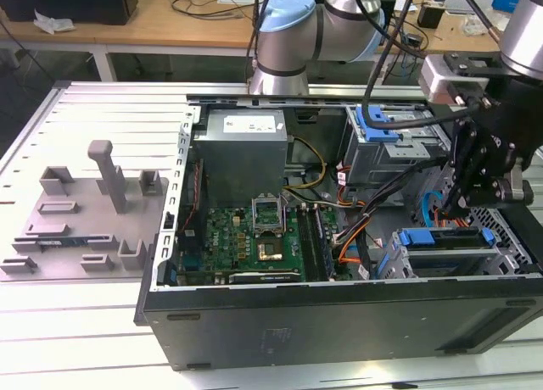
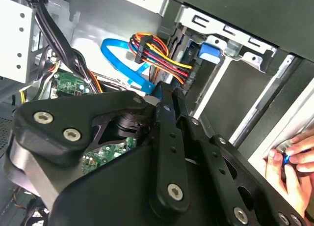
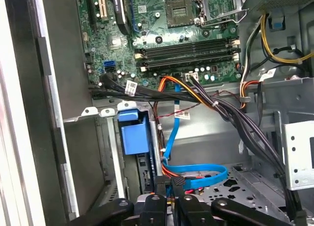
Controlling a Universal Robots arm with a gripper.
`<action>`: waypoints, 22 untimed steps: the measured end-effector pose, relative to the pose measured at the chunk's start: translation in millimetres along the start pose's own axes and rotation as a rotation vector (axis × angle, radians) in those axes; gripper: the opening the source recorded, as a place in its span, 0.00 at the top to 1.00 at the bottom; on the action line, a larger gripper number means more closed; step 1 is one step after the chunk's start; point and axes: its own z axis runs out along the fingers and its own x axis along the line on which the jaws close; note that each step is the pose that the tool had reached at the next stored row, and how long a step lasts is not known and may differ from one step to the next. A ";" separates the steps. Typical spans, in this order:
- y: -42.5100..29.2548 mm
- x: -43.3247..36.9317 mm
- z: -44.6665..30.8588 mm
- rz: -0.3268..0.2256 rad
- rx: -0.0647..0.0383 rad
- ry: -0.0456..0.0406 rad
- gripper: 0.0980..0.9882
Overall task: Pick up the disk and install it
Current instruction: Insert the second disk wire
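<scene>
The disk (image 1: 445, 256), silver with a blue carrier frame, lies flat in the lower drive bay at the exterior view's right end of the open computer case. The blue end of its carrier (image 3: 133, 137) shows in the first wrist view, set in the bay beside the case wall. My black gripper (image 1: 451, 205) hangs just above and behind that bay, over a looped blue data cable (image 3: 196, 179). Its fingers (image 3: 179, 184) are closed on that cable, and it does not touch the disk. In the second wrist view the gripper (image 2: 166, 94) points into the case.
A green motherboard (image 1: 254, 237) and a grey power-supply box (image 1: 246, 153) fill the case's left half. An upper drive cage carries a blue latch (image 1: 377, 123). Cable bundles (image 3: 216, 105) cross beside the bay. A person's hand (image 2: 289, 162) is at the case edge. Grey fixtures (image 1: 85, 203) stand at the left.
</scene>
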 end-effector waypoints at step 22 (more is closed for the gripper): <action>0.4 14.7 2.8 -0.070 -0.001 -0.0205 0.93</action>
